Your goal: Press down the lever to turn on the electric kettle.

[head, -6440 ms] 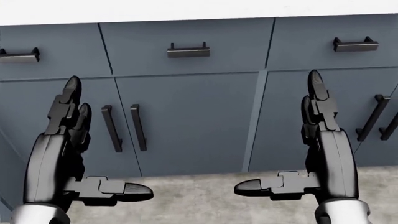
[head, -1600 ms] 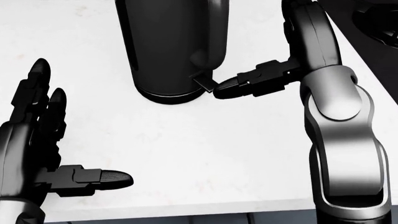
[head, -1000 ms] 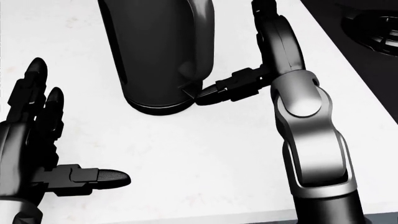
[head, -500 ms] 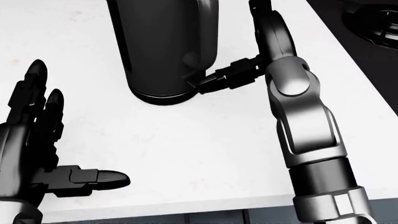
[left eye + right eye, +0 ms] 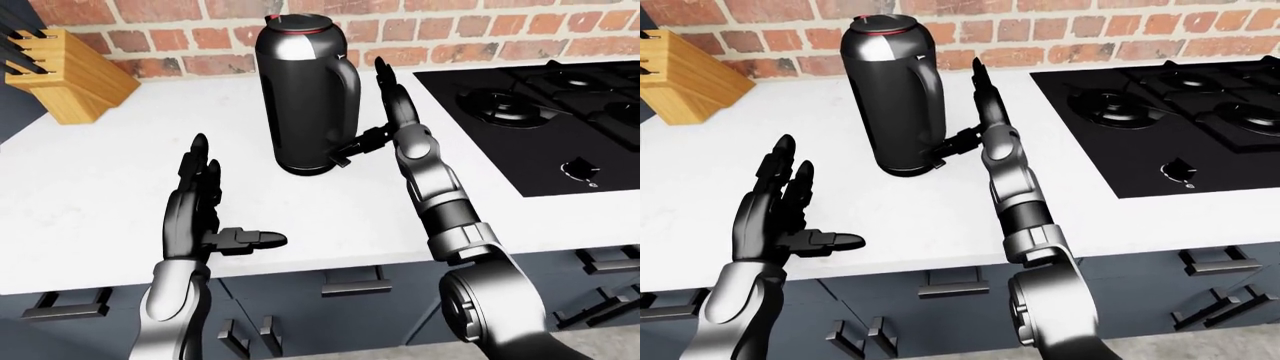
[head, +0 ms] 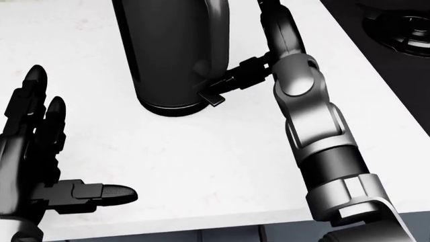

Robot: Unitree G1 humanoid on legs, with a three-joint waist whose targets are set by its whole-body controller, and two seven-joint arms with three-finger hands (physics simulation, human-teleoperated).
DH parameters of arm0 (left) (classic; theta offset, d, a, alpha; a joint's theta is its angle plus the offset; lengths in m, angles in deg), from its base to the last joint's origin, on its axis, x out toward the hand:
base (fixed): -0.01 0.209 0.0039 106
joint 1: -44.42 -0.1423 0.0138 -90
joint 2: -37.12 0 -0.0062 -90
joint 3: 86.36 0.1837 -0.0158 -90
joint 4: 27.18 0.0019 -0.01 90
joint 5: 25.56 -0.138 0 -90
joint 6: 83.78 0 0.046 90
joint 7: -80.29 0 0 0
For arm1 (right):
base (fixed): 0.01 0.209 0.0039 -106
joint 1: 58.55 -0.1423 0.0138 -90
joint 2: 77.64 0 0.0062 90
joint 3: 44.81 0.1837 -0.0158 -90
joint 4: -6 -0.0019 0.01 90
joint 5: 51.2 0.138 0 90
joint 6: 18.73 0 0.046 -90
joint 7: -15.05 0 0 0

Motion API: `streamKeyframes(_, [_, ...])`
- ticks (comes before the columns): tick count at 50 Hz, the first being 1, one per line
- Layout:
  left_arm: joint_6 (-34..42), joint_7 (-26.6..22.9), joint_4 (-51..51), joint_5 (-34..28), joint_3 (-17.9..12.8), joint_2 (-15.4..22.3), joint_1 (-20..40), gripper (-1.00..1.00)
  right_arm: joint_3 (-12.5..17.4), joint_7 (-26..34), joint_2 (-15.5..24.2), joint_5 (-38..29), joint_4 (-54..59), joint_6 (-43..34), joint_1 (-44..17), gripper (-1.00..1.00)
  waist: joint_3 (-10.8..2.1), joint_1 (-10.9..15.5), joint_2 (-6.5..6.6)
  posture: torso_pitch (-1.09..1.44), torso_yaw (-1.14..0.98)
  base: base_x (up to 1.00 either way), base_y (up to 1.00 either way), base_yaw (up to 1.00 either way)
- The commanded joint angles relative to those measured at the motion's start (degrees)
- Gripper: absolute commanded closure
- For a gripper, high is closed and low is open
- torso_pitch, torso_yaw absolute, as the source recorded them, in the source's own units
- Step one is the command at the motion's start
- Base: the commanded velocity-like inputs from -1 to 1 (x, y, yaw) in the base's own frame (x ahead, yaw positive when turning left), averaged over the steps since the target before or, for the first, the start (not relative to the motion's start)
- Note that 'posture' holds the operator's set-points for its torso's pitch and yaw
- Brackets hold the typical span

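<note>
A black electric kettle (image 5: 305,97) stands upright on the white counter (image 5: 120,165). Its small lever (image 6: 211,97) sticks out at the foot of the handle, just above the base. My right hand (image 5: 383,120) is open beside the handle, fingers pointing up. Its thumb (image 6: 235,80) reaches left and rests on top of the lever. My left hand (image 5: 215,214) is open and empty, palm inward, hovering over the counter's near edge to the left of and below the kettle.
A wooden knife block (image 5: 65,75) stands at the top left of the counter. A black gas hob (image 5: 540,112) lies to the right of the kettle. A brick wall (image 5: 450,30) runs behind. Grey drawers with dark handles (image 5: 350,285) sit under the counter.
My right thumb has stayed on the lever, and the lever's tip now shows lower and further out from the kettle. My right forearm has swung further into view. The left hand has barely moved.
</note>
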Motion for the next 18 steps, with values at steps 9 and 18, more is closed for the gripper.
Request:
streamKeyframes(9, [-1.6, 0.2, -2.1, 0.1, -0.2, 0.3, 1.2, -1.0, -1.2, 0.2, 0.1, -2.6, 2.0, 0.1, -1.0, -1.0, -0.62, 0.1, 0.05, 0.0, 0.0, 0.0, 0.0, 0.0])
streamKeyframes(18, [-1.4, 0.2, -2.4, 0.1, -0.3, 0.4, 1.1, -1.0, -1.1, 0.3, -0.2, -2.5, 2.0, 0.1, -1.1, -1.0, -0.62, 0.1, 0.02, 0.0, 0.0, 0.0, 0.0, 0.0])
